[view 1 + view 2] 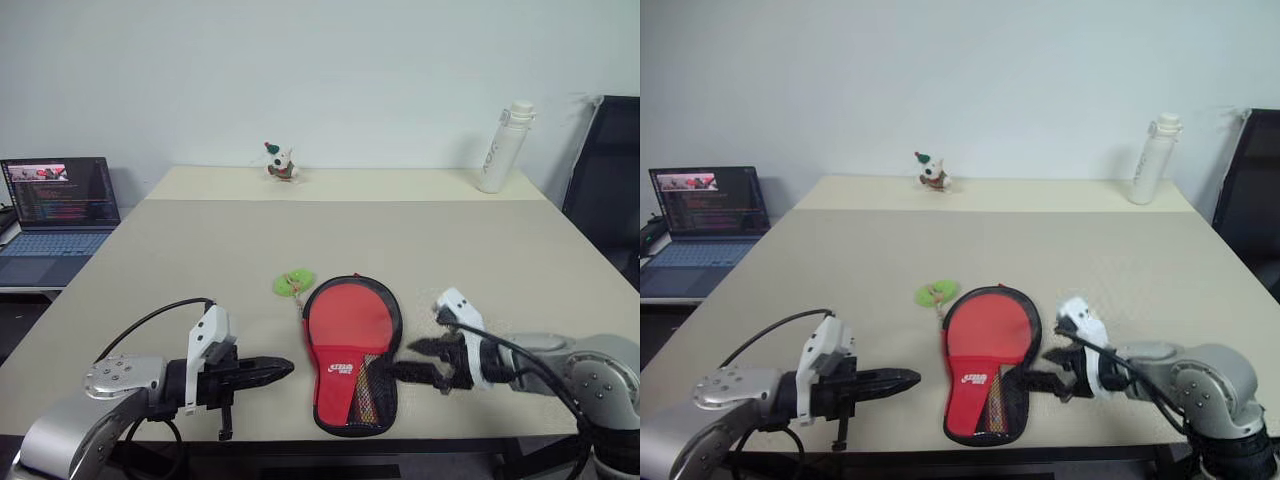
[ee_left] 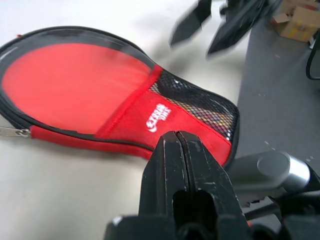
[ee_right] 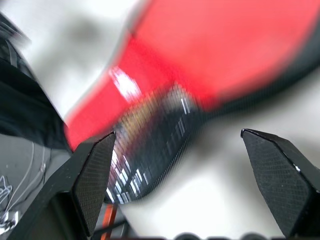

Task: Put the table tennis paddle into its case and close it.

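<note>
A beige counter (image 1: 200,250) fills the middle of the frame. Low in the centre lies the case (image 1: 350,350), red side up, with a small green thing (image 1: 293,284) just beside its upper left edge. A small figurine (image 1: 281,163) and a white bottle (image 1: 505,147) stand along the far edge.

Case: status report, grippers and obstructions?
Left gripper jaws shut, empty. Right gripper jaws open, empty. Case flat on table, logo up. Nothing blocking.

Beige table (image 1: 200,250) against a pale wall (image 1: 350,70), black chair (image 1: 608,170) alongside.
</note>
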Available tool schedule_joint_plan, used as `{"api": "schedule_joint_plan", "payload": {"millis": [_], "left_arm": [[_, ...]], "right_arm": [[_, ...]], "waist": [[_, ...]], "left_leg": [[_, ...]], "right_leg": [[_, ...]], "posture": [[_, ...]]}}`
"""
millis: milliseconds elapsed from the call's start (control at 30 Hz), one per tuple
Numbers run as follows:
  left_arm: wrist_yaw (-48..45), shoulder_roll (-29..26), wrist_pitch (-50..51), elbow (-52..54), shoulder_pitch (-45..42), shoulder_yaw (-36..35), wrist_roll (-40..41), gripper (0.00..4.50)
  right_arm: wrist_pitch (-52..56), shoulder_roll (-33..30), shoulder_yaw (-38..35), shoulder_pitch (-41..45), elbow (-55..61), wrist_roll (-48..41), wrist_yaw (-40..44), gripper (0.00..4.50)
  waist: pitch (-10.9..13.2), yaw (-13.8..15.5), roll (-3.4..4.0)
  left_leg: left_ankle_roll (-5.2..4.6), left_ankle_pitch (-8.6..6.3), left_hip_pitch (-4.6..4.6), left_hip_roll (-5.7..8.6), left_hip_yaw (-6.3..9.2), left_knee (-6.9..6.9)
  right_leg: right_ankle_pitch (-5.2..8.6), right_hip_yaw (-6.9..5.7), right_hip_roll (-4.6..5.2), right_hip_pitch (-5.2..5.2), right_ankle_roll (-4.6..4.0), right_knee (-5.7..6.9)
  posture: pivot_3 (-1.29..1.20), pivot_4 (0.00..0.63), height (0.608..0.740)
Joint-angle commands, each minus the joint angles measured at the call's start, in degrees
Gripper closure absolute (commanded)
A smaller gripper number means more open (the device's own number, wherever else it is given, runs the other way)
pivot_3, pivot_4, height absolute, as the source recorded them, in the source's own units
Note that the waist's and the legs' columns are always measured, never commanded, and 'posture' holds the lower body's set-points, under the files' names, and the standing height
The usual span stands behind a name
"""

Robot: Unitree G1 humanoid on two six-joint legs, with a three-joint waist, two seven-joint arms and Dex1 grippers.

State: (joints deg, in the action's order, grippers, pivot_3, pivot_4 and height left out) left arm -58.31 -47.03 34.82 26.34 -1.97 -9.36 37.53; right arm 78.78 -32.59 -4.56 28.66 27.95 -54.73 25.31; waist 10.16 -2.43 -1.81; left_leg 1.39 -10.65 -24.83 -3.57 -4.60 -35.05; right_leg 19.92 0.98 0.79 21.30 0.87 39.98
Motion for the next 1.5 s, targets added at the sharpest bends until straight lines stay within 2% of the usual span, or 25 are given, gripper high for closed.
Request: {"api": "schedule_joint_plan", "payload": {"millis": [33,67,167,333,533,733,1000,1133,1233,1367,1433,1500], "left_arm": [[4.4,1.46,0.82,-2.34,-3.17,-0.85,-0.63,4.5],[5.02,1.67,0.77,-3.23,-3.9,-0.72,-1.05,4.5],[7.73,1.92,-1.89,-7.32,-6.37,1.38,-6.55,3.93],[14.47,5.41,-4.07,-14.93,-13.04,3.16,-12.63,2.14],[18.47,9.89,-5.49,-23.98,-21.49,6.4,-18.06,0.02],[16.8,13.19,-7.33,-38.06,-31.88,10.3,-22.05,0.02],[14.85,18.86,-15.03,-69.13,-48.7,12.42,-27.84,0.02],[13.89,21.36,-18.55,-82.24,-54.3,13.06,-30.8,0.02],[11.57,22.69,-20.34,-86.42,-55.81,13.64,-32.34,0.02],[8.22,23.55,-21.28,-86.15,-55.44,14.03,-33.12,0.02],[7.3,23.66,-21.63,-84.68,-54.48,14.23,-33.42,0.39],[6.53,23.49,-21.74,-82.75,-53.15,14.33,-33.67,0.94]], "right_arm": [[-8.17,2.63,4.31,4.92,-3.99,4.95,1.96,0.02],[-10.14,3.59,6.17,5.9,-5.63,6.9,2.17,0.02],[-17.16,8.16,12.93,8.3,-11.76,13.73,2.48,0.0],[-25.8,11.4,19.25,8.51,-19.0,23.14,3.2,0.0],[-28.93,11.75,21.97,6.59,-19.95,28.11,5.29,0.0],[-30.95,11.74,24.66,5.11,-20.67,33.26,6.01,0.0],[-30.0,14.26,24.67,4.01,-19.98,36.06,5.35,0.0],[-29.59,15.32,24.28,3.73,-19.67,36.94,4.58,0.0],[-29.36,15.7,23.73,3.46,-19.45,37.66,3.95,0.0],[-28.87,16.13,23.1,3.07,-19.08,38.22,3.38,0.0],[-28.78,16.34,22.91,2.89,-19.15,38.41,3.08,0.0],[-29.28,16.65,22.95,3.04,-19.85,39.02,2.53,0.0]], "waist": [[-0.03,0.02,-0.05],[-0.05,0.04,-0.08],[-0.11,0.08,-0.17],[-0.11,0.64,-0.18],[-0.16,0.88,-0.26],[-0.16,0.77,-0.27],[-0.18,0.65,-0.29],[-0.18,0.64,-0.3],[-0.19,0.72,-0.31],[-0.19,0.75,-0.31],[-0.19,0.77,-0.31],[-0.19,0.76,-0.31]], "left_leg": [[0.0,0.0,0.0,0.0,0.01,0.0],[0.0,0.0,0.01,0.0,0.01,-0.01],[0.0,0.0,0.0,0.0,-0.01,-0.02],[0.01,0.0,-0.08,0.02,-0.05,-0.04],[0.01,0.0,-0.08,0.02,-0.04,-0.09],[0.04,0.02,-0.07,0.01,-0.05,-0.1],[0.21,0.12,-0.06,0.02,-0.09,-0.17],[0.22,0.13,-0.07,0.02,-0.09,-0.2],[0.23,0.14,-0.06,0.02,-0.1,-0.22],[0.23,0.13,-0.06,0.02,-0.09,-0.38],[0.23,0.13,-0.07,0.03,-0.09,-0.47],[0.22,0.12,-0.07,0.03,-0.09,-0.6]], "right_leg": [[0.0,-0.01,0.0,0.0,0.0,0.0],[-0.01,-0.01,0.0,-0.02,0.0,0.0],[-0.01,0.02,0.0,-0.01,-0.01,-0.01],[-0.02,0.01,0.03,0.05,-0.02,-0.03],[-0.03,-0.02,0.04,0.03,-0.02,0.01],[-0.03,-0.02,0.03,0.04,-0.02,0.05],[-0.03,-0.02,0.02,0.05,-0.03,0.09],[-0.03,-0.05,0.02,0.05,-0.03,0.09],[-0.03,-0.05,0.02,0.05,-0.03,0.11],[-0.03,-0.06,0.04,0.01,-0.03,0.19],[-0.03,-0.06,0.04,0.0,-0.03,0.24],[-0.03,-0.04,0.05,0.0,-0.03,0.35]], "posture": [[0.0,0.15,0.74],[0.0,0.15,0.74],[0.0,0.15,0.74],[0.0,0.15,0.74],[0.0,0.15,0.74],[0.0,0.15,0.74],[0.0,0.15,0.74],[0.0,0.15,0.74],[0.0,0.15,0.74],[0.0,0.15,0.74],[0.0,0.15,0.74],[0.0,0.15,0.74]]}}
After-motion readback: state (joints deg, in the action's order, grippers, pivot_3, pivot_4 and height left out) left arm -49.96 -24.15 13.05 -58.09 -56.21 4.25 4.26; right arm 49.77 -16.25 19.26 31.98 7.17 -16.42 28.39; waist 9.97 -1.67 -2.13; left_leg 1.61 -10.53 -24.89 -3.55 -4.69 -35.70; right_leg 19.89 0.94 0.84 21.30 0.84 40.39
